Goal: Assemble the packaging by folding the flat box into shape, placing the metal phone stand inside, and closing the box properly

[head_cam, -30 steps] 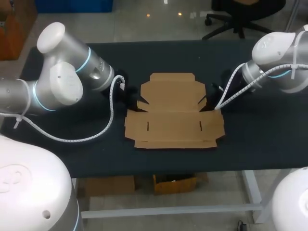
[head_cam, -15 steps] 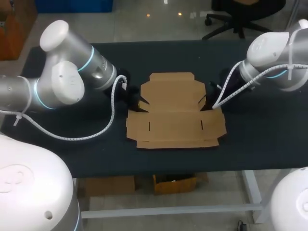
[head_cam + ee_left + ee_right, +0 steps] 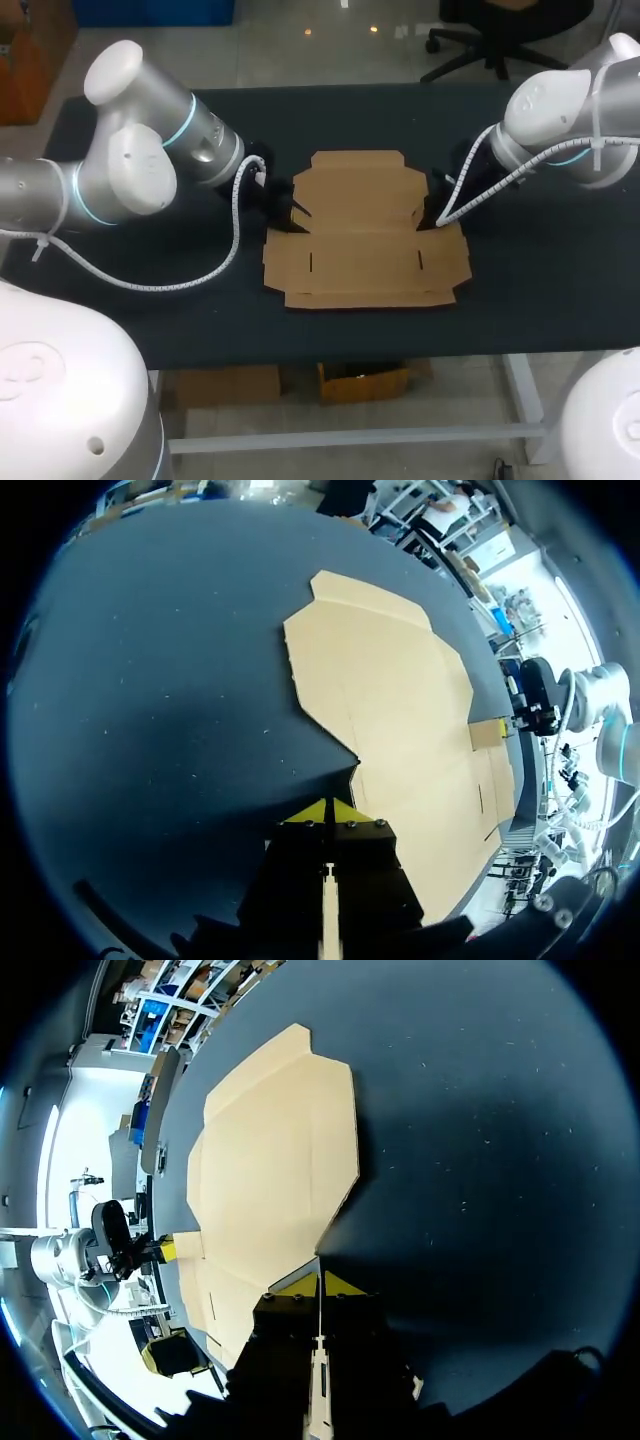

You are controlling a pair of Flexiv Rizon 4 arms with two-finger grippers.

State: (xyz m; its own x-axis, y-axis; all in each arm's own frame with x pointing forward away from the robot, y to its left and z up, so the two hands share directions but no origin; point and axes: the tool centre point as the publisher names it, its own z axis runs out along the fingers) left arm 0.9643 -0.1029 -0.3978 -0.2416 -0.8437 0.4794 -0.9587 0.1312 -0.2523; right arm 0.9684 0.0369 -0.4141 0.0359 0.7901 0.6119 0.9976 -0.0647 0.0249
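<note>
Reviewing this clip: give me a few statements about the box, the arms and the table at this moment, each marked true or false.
1. The cardboard box lies unfolded on the table. True.
2. The metal phone stand already sits on the box. False: no stand shows in any view.
3. The left tool is at the box's left edge and the right tool at its right edge. True.
4. Both arms come in from the same side of the table. False: the left arm comes in from the left, the right arm from the right.
5. The table top is dark. True.
</note>
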